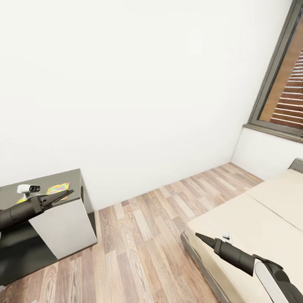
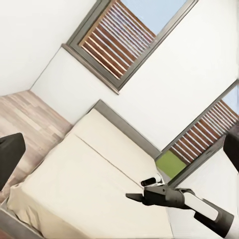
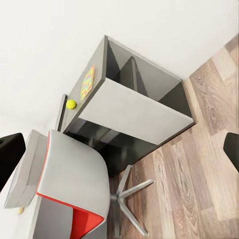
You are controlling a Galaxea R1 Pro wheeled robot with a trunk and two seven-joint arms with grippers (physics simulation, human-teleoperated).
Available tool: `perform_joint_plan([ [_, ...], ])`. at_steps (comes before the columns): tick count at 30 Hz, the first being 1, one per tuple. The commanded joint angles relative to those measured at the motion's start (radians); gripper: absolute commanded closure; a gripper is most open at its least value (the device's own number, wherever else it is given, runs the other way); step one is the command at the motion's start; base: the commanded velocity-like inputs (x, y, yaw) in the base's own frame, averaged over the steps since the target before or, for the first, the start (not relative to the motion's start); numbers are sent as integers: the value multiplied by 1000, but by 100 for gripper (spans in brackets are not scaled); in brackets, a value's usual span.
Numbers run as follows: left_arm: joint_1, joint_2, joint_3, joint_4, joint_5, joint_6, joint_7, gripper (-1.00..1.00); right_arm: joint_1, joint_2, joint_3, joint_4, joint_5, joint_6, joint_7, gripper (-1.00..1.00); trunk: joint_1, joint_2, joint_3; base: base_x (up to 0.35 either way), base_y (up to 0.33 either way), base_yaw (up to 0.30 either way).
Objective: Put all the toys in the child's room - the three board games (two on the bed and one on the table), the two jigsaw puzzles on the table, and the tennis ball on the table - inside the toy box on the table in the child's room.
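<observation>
A jigsaw puzzle (image 1: 58, 188) lies on the dark low section of the table (image 1: 63, 176) at the lower left. My left gripper (image 1: 66, 194) hovers just in front of the puzzle, open and holding nothing. In the right wrist view the same puzzle (image 3: 88, 81) and the tennis ball (image 3: 71, 104) rest on the table (image 3: 129, 107). A greyish sloping-sided bin (image 3: 25, 167), seemingly the toy box, stands beyond the ball. My right gripper (image 1: 198, 236) is open and empty over the corner of the bed (image 1: 252, 219). The board games are out of view.
A grey swivel chair (image 3: 74, 184) with a red inner shell stands beside the table. Wood-plank floor (image 1: 143, 227) stretches between table and bed. A white wall is ahead and a grey-framed window (image 1: 282, 84) is at the right. The bed's cream cover (image 2: 89, 169) is plain.
</observation>
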Motion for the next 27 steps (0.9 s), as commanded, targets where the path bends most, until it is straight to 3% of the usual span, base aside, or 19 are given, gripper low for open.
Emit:
perform_joint_plan([
  [1,-1,0,1,0,-1,11,-4,-100,-1,0,0,1,-5,7,0,-100,0,-2,-2,-102,0,-220],
  [27,0,0,0,0,-1,11,-4,-100,-1,0,0,5,-5,6,0,-100,0,-2,-2,-107,0,-220],
])
